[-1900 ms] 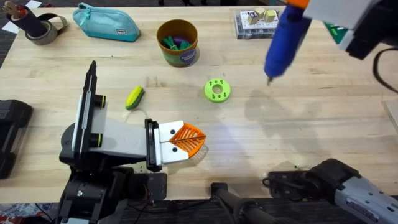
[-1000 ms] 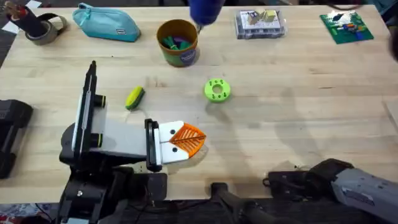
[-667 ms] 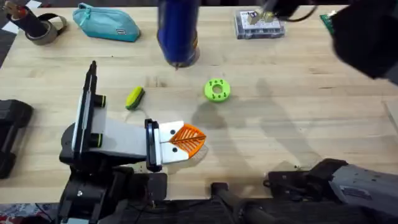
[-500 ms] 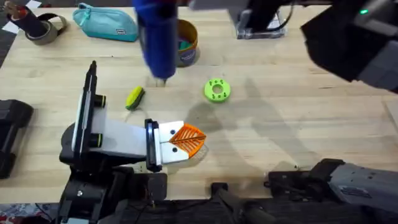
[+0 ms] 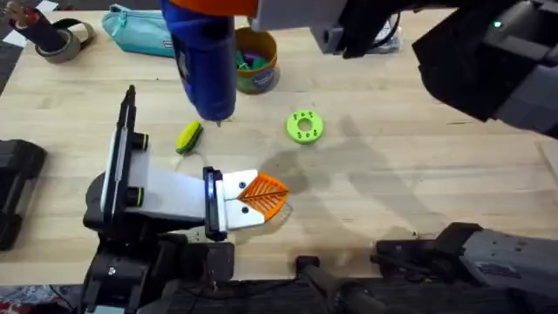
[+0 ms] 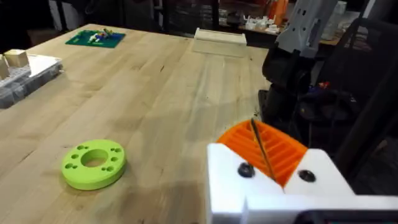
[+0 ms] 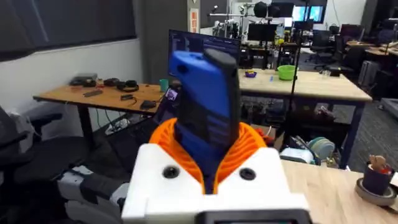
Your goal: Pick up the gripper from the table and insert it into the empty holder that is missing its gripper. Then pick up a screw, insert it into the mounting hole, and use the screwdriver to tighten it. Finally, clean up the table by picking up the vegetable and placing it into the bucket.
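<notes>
My right gripper (image 5: 209, 7) is shut on the blue screwdriver (image 5: 202, 61), which hangs bit-down with its tip just beside the vegetable (image 5: 188, 137), a small corn cob lying on the table (image 5: 410, 166). In the right wrist view the screwdriver (image 7: 205, 112) stands between the orange pads of that gripper (image 7: 208, 142). Behind the screwdriver, partly hidden, is the brown-orange bucket (image 5: 257, 65). My left gripper (image 5: 266, 194) rests low near the table's front, its orange pads pressed together, and shows the same way in the left wrist view (image 6: 264, 152). The holder, screw and mounting hole are in view on the left gripper.
A lime-green disc with holes (image 5: 304, 126) lies at mid-table, also close ahead of the left gripper (image 6: 93, 165). A teal pouch (image 5: 131, 30) and a tape roll (image 5: 52, 37) sit at the back left. The right arm (image 5: 488, 61) looms dark over the back right.
The right arm has carried the screwdriver from the back right across to the left and forward, past the bucket, until its tip hangs by the corn. The left arm has stayed still.
</notes>
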`<state>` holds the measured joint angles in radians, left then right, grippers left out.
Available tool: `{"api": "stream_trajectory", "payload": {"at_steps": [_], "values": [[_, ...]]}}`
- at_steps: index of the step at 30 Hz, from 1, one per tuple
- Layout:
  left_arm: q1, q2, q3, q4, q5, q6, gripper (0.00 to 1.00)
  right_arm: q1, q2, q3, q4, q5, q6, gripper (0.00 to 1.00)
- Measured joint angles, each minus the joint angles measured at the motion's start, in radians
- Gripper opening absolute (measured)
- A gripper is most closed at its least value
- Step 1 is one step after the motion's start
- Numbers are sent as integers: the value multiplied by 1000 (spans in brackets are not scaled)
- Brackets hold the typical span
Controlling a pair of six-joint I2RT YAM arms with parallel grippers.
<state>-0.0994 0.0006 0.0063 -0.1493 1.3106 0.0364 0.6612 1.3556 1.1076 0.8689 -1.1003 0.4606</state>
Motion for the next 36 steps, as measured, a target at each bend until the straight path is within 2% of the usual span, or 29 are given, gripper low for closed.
{"api": "stream_trajectory", "payload": {"at_steps": [13, 23, 36], "values": [[0, 0, 0, 0, 0, 0, 16, 13, 0, -9, 12, -6, -3, 47], [0, 0, 0, 0, 0, 0, 16, 23, -2, -132, 130, 11, 4, 45], [0, 0, 0, 0, 0, 0, 16, 31, -16, -168, 132, 8, 26, 46]]}}
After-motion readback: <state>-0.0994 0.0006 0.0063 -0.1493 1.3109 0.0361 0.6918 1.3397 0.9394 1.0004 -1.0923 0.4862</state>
